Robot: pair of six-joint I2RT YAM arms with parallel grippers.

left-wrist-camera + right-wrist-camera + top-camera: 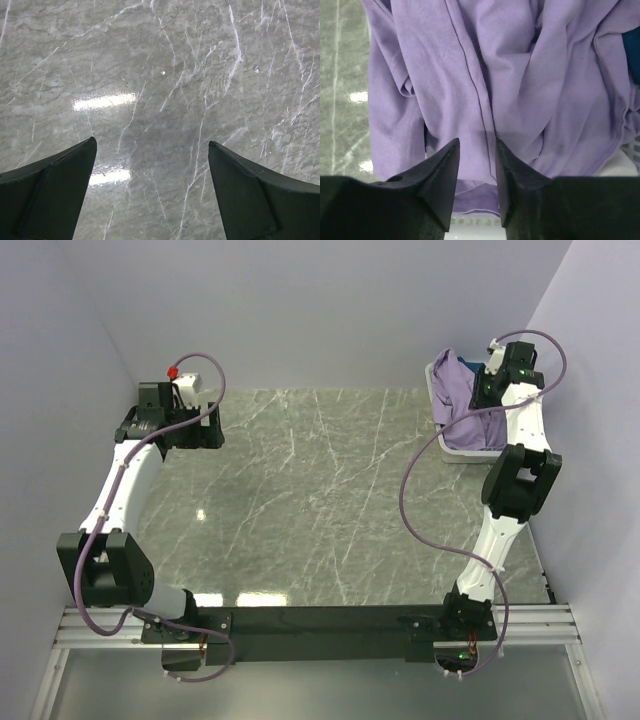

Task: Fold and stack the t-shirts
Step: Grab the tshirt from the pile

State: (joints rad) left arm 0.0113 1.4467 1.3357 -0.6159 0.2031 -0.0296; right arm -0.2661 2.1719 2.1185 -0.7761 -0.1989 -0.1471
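**Location.** The lilac t-shirt (520, 75) lies crumpled in and over the white basket (466, 454) at the far right of the counter (320, 490). One edge hangs over the basket's left rim. A dark blue shirt (632, 55) shows beneath it on the right.

**Hands.** The right hand (477, 141) hangs directly over the lilac cloth. Its jaws stand narrowed about a raised fold that carries a seam line. We cannot tell whether the cloth is truly pinched or only bracketed. The left hand (152, 145) is spread wide above bare counter at the far left, holding nothing.

**Handling assessment.** We judge the garment light, limp and wholly without stiffness. It will drape and trail when lifted, and may drag the shirt beneath it along. The knit looks matt rather than slippery, so a modest pinch should hold.

**Recommended hold.** We advise taking a thick ridge or the seamed fold, not a single flat layer. A second hold at a shoulder or hem would then allow spreading.
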